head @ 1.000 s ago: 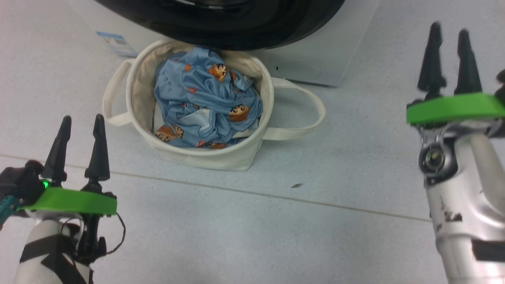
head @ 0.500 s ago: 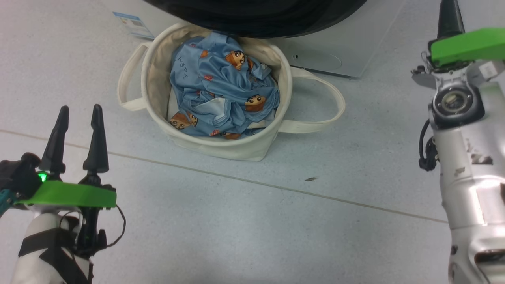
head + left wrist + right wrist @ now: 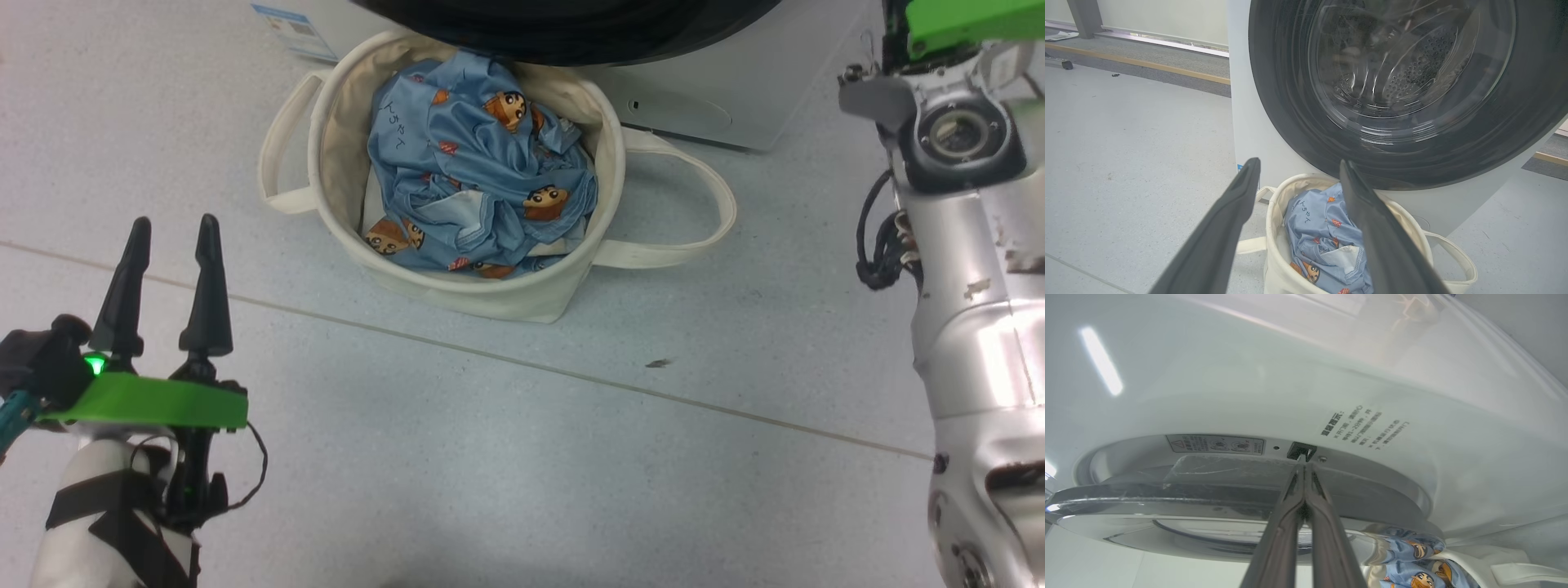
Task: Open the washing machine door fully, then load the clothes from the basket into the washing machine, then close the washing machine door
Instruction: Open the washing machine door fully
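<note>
The basket (image 3: 490, 300), a cream tub with loop handles, stands on the floor against the washing machine (image 3: 735, 106). It holds the clothes (image 3: 482, 171), light blue fabric with cartoon faces. Above it hangs the black rim of the washing machine door (image 3: 1282, 102); its glass window shows the drum. My left gripper (image 3: 174, 224) hovers open and empty at the lower left, short of the basket. In the right wrist view my right gripper (image 3: 1302, 463) is shut, fingertips together with nothing between them, in the gap between the door's silvery edge (image 3: 1167, 498) and the white front, by a small black latch slot (image 3: 1301, 451).
My right arm (image 3: 963, 245) rises along the right side of the head view. One long basket handle (image 3: 694, 229) sticks out toward it. A blue sticker (image 3: 286, 28) marks the machine's lower left. Grey floor spreads in front, crossed by a tile seam (image 3: 571, 380).
The head camera has shifted. My right gripper has gone from open to shut and moved forward to the door's edge. The left gripper stays open in place.
</note>
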Robot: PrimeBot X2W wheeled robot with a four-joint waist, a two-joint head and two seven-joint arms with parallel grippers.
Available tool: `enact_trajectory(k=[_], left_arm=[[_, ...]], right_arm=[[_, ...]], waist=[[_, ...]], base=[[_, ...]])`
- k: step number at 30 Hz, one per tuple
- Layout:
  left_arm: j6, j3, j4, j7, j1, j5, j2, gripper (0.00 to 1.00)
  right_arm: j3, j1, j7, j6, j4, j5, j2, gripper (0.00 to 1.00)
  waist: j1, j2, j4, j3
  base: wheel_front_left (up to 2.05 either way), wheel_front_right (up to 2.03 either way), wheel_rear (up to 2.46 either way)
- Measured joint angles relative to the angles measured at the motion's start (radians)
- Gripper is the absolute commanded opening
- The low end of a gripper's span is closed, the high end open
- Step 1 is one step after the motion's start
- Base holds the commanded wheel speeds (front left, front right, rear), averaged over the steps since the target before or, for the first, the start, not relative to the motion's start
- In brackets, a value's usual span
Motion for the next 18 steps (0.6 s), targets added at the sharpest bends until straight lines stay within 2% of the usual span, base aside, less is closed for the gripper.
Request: enact_trajectory(k=[11, 18], left_arm=[[0.0, -0.001, -0.002, 0.0, -0.019, 0.0, 0.0, 1.0], [0.0, 0.004, 0.004, 0.0, -0.017, 0.0, 0.002, 1.0]], right_arm=[[0.033, -0.097, 0.049, 0.0, 0.065, 0.071, 0.002, 0.0], [0.059, -0.096, 0.193, 0.0, 0.109, 0.128, -0.009, 0.0]], waist=[[0.0, 0.0, 0.001, 0.013], [0.0, 0.0, -0.018, -0.014]], base=[[0.0, 0.0, 0.0], [0.0, 0.0, 0.0]])
